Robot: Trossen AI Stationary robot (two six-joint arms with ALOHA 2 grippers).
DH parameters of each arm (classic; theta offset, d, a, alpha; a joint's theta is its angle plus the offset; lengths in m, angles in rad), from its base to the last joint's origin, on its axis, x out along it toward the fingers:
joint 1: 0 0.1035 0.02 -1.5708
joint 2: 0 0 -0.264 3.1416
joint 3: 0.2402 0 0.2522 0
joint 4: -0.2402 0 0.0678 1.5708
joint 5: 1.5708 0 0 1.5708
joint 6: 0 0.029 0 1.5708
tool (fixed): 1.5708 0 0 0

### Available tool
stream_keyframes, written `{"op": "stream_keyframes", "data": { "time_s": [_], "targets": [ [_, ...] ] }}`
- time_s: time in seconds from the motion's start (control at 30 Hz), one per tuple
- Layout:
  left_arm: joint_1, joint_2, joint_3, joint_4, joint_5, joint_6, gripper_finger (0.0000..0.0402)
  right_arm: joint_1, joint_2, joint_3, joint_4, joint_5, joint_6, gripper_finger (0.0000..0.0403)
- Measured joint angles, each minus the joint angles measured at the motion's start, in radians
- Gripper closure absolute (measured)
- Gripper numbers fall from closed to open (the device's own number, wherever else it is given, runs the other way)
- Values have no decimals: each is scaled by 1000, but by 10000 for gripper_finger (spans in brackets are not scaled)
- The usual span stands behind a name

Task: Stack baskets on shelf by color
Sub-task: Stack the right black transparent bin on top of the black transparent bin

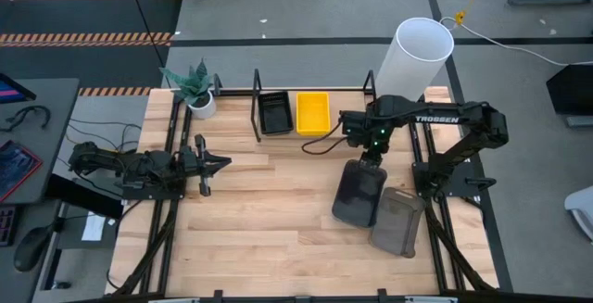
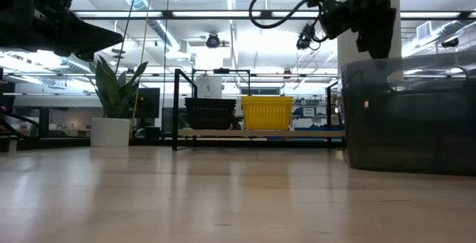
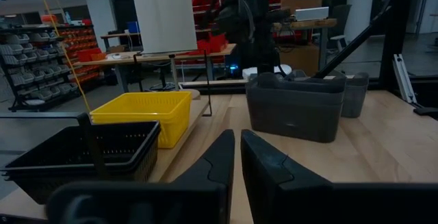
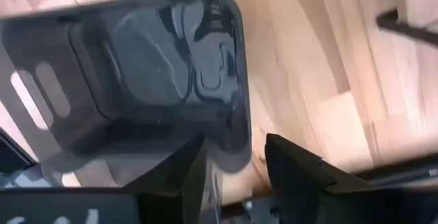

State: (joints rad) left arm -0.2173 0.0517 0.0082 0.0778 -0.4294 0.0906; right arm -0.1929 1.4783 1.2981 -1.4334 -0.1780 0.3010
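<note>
A stack of nested dark grey baskets [image 1: 358, 196] [image 4: 137, 80] rests flat on the wooden table, with another grey basket [image 1: 398, 221] beside it toward the right edge. My right gripper [image 1: 372, 159] [image 4: 236, 142] is open and hovers over the stack's far short rim, one finger above the inside and one beyond it. In the low view it [image 2: 375, 46] is just above the rim. Black slatted baskets [image 1: 274, 113] and yellow baskets [image 1: 312, 113] sit side by side on the black rod shelf [image 1: 257, 108] at the far edge. My left gripper [image 1: 220, 163] [image 3: 237, 138] waits shut at the left.
A tall white cylinder [image 1: 417, 57] stands at the far right corner behind my right arm. A potted plant [image 1: 197, 90] is at the shelf's left end. Bare wood lies between my two arms and along the near edge.
</note>
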Motion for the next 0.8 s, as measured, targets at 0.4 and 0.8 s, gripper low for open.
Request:
{"op": "stream_keyframes", "data": {
  "time_s": [0.4,0.8],
  "targets": [
    [0,0,0,0,0,0,374,100,-5,-138,-57,0,31,249],
    [0,0,0,0,0,0,373,192,-222,-268,-2,-2,317,249]
  ]
}}
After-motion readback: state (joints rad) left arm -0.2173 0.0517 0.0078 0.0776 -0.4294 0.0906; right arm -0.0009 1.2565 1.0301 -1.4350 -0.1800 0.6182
